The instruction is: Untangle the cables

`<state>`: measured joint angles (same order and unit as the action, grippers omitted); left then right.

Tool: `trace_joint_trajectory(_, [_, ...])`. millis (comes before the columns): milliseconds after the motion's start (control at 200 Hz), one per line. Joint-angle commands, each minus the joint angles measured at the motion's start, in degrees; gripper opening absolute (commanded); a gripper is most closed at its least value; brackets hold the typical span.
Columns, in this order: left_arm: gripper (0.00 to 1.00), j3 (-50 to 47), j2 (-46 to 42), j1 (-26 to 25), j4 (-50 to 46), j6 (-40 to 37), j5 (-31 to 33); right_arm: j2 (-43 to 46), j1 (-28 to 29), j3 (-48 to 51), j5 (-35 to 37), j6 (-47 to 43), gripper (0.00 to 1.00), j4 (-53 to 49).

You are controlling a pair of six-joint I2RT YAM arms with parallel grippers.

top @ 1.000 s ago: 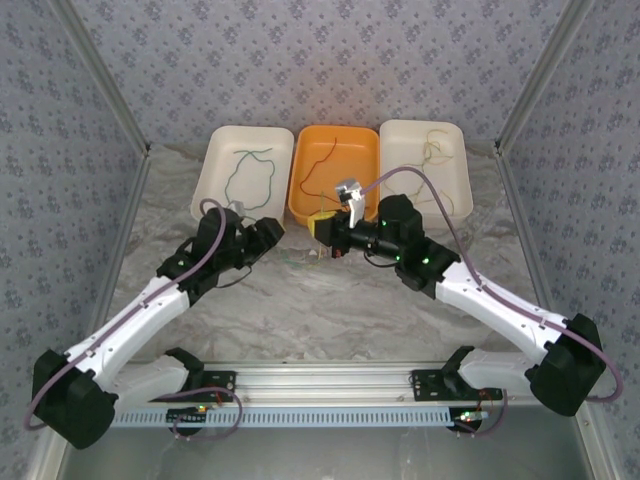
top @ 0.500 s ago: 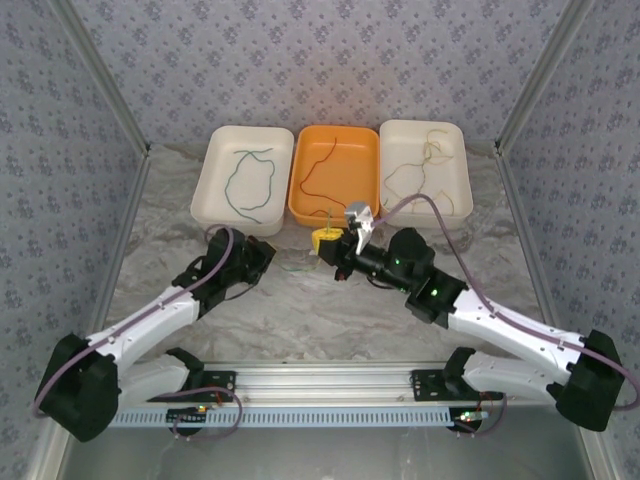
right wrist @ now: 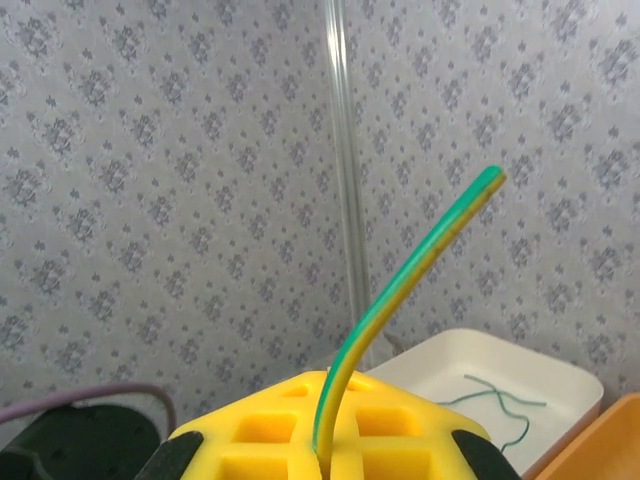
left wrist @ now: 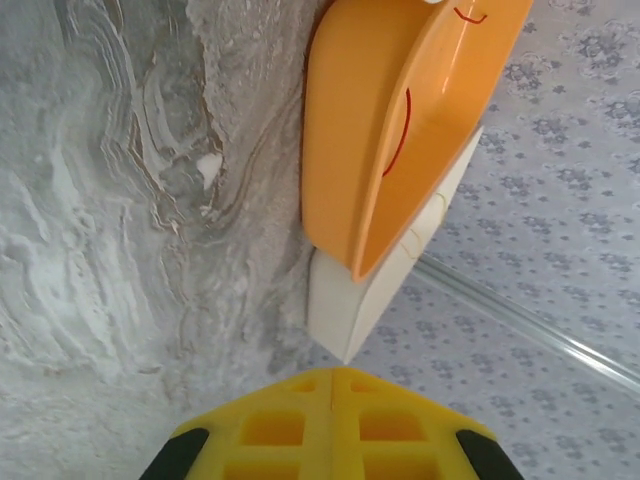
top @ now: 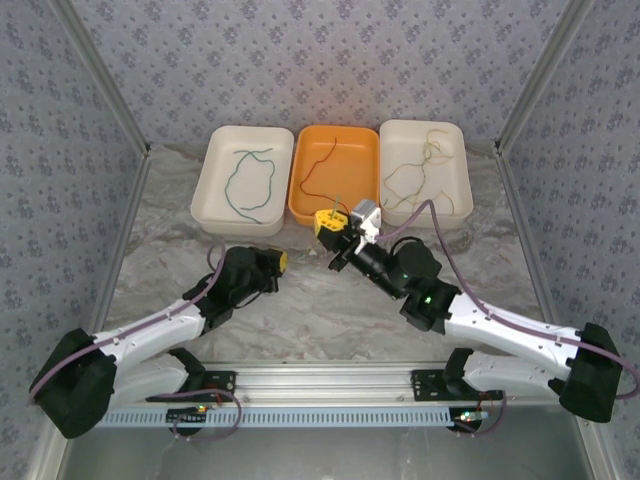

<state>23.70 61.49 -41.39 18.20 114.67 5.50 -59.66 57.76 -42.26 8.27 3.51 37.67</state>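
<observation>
My right gripper [top: 326, 222] hangs above the table just in front of the orange tray [top: 300, 205], shut on a green-yellow cable [right wrist: 420, 260]. The cable sticks up out of the closed yellow jaws of the right gripper [right wrist: 326, 378]. My left gripper [top: 277, 261] is low over the table, left of centre. The left gripper [left wrist: 333, 372] has its yellow jaws pressed together with nothing between them. A green cable [top: 247, 180] lies in the left white tray [top: 212, 170]. A red cable [top: 322, 170] lies in the orange tray. A cream cable [top: 410, 180] lies in the right white tray [top: 462, 175].
The three trays stand side by side at the back of the marbled table [top: 300, 310]. Patterned walls close in the left, right and back. An aluminium rail [top: 320, 385] with both arm bases runs along the near edge.
The left gripper has shut and drawn back toward the near side. The right gripper has lifted and tipped up, carrying the green-yellow cable off the table.
</observation>
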Motion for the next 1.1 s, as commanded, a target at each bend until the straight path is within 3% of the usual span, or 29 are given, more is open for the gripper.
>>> trace_joint_trajectory(0, [0.00,-3.13,0.89,-0.13,1.53,11.53,6.30,0.99,0.15,-2.87,2.62,-2.34,0.00,14.04])
trace_joint_trajectory(195, [0.00,-2.08,0.91,-2.00,1.07,14.24,8.30,-1.41,0.25,-6.35,2.40,-3.58,0.00,16.26])
trace_joint_trajectory(330, [0.00,-1.91,0.15,-2.19,0.41,12.49,8.56,-1.69,0.11,-10.30,4.12,-4.54,0.00,10.17])
trace_joint_trajectory(360, [0.09,-1.70,-0.26,-2.17,-0.25,11.33,8.32,-1.52,0.03,-11.71,4.41,-4.77,0.00,6.65])
trace_joint_trajectory(490, [0.67,-2.62,-3.67,-2.11,-4.02,8.15,7.93,-0.28,-1.31,-16.48,6.62,-5.09,0.00,-7.48])
trace_joint_trajectory(580, [0.87,-3.84,-8.36,-1.38,-6.48,5.53,8.08,1.54,-4.24,-17.05,7.77,-4.42,0.00,-13.25])
trace_joint_trajectory(655, [0.88,-3.10,-13.70,-0.50,-12.53,1.28,7.87,3.76,-7.74,-16.98,9.70,-4.20,0.00,-17.01])
trace_joint_trajectory(725, [0.80,-1.16,-17.67,-0.43,-18.11,-5.32,7.77,5.97,-11.15,-16.54,14.04,-3.76,0.00,-19.42])
trace_joint_trajectory(804, [0.77,2.98,-19.34,-0.78,-25.40,-14.00,5.87,8.11,-16.21,-13.29,17.33,-4.99,0.00,-16.02])
trace_joint_trajectory(869, [0.77,4.71,-18.42,-1.60,-25.34,-20.06,3.02,8.24,-22.86,-10.86,16.80,-3.97,0.00,-13.11])
trace_joint_trajectory(979, [0.77,5.24,-15.97,-3.41,-22.29,-26.89,-1.75,4.59,-36.45,-10.26,14.27,4.43,0.00,-14.55])
trace_joint_trajectory(1099, [0.76,7.24,-14.53,-6.32,-22.61,-33.72,-2.83,-2.82,-48.69,-7.93,10.91,17.65,0.00,-10.86])
